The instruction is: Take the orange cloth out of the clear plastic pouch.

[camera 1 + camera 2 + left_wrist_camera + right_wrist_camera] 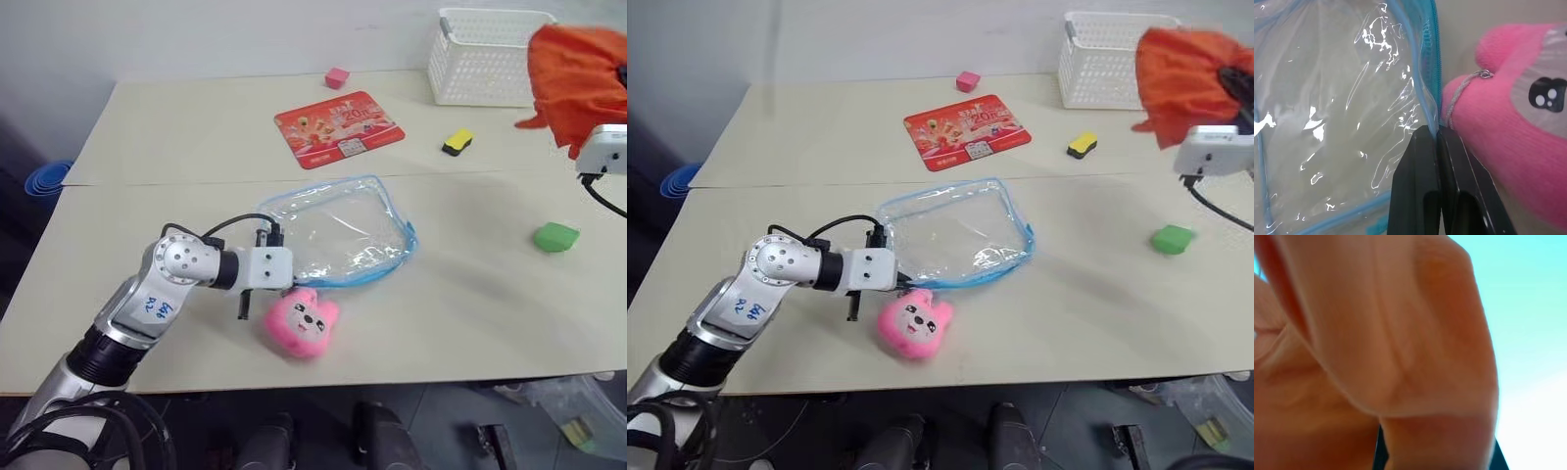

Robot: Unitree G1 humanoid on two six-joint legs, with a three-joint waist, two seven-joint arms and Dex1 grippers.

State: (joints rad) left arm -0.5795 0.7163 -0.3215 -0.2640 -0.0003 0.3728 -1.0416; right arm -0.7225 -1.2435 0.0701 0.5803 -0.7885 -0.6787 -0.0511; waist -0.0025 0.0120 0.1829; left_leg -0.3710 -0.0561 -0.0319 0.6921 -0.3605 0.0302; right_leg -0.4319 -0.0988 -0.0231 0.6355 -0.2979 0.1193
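Risk, as judged: the orange cloth [1185, 83] hangs bunched from the right claw [1239, 93], raised high at the far right in front of the white basket [1102, 59]. That claw is closed on the cloth; how deep the hold sits I cannot tell, so a shallow pinch could let the fabric slide out and drop. It is fully out of the clear plastic pouch [338, 230], well apart from it.

Second risk: the left claw [1439, 142] is clamped on the pouch's blue zipper edge beside the pink plush charm [302, 323]; pulling away without letting go would drag the pouch along the table [196, 127].

Pose: left forearm low over the near table, claw angled down; right wrist up, pointing forward
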